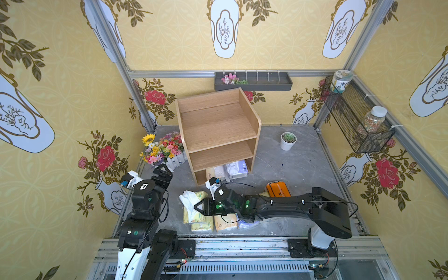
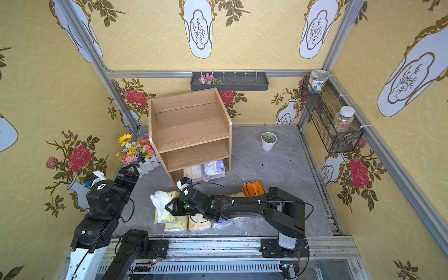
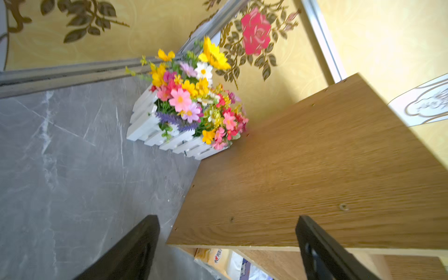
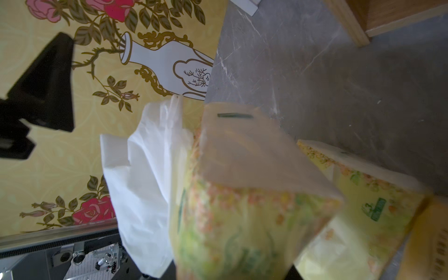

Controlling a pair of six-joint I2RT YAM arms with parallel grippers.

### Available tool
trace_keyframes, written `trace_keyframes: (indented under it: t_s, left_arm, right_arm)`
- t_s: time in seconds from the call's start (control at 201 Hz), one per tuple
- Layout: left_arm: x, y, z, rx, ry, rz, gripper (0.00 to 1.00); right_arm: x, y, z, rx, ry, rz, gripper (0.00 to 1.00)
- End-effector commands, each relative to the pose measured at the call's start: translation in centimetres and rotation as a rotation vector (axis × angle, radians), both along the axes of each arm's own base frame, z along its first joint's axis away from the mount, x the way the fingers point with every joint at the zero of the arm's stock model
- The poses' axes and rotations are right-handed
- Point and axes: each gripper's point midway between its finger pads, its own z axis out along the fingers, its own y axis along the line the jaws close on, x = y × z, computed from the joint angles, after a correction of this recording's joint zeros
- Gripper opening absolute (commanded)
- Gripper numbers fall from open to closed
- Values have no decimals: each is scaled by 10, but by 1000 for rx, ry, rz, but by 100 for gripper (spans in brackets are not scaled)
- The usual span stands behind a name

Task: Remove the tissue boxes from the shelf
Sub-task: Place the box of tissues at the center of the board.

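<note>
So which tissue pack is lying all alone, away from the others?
None. The orange plastic-wrapped tissue pack lies right next to a yellowish one on the grey table; the other packs are piled together or inside the light-wood shelf.

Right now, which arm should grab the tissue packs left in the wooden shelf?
Probably the left. The left hand, open and empty, is beside the light-wood shelf, whose bottom tier holds a cream plastic-wrapped pack and a lavender pack. The right hand is busy gripping a yellow flowery pack.

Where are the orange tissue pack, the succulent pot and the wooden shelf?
orange tissue pack (image 1: 278,189): in a top view, its upper face.
succulent pot (image 1: 286,146): in a top view, its white wall.
wooden shelf (image 1: 218,126): in a top view, bare top board.
</note>
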Motion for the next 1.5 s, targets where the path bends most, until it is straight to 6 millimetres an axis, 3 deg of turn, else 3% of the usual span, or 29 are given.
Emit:
trace_keyframes:
  t_s: [0.0, 0.269, 0.543, 0.717, 0.782, 0.887, 0.996, 1.096, 1.499]
  left_arm:
    - [-22, 13, 6, 19, -20, 58, 93]
    - [-54, 19, 13, 5, -38, 77, 93]
    - [-54, 15, 8, -11, -24, 61, 93]
    - [-51, 12, 5, -18, -27, 44, 94]
    - [-51, 11, 3, -23, -27, 38, 94]
    - [-50, 9, -1, -26, -19, 30, 94]
    - [-49, 9, -1, -26, -17, 26, 94]
    - [-48, 7, 0, -29, -20, 20, 94]
    - [-38, -4, -4, -46, -17, -38, 94]
  right_arm:
    - [3, 24, 13, 76, 33, -28, 29]
    - [-5, 67, -13, -20, 101, -21, 31]
    - [4, 90, -40, -119, 91, -14, 31]
    - [-4, 97, -57, -184, 94, 19, 32]
    - [-3, 95, -63, -209, 94, 10, 35]
    - [1, 89, -68, -261, 86, -10, 50]
    - [6, 83, -63, -290, 46, -23, 62]
    - [13, 73, -52, -310, -2, -50, 67]
    - [30, 19, 10, -301, -182, -160, 69]
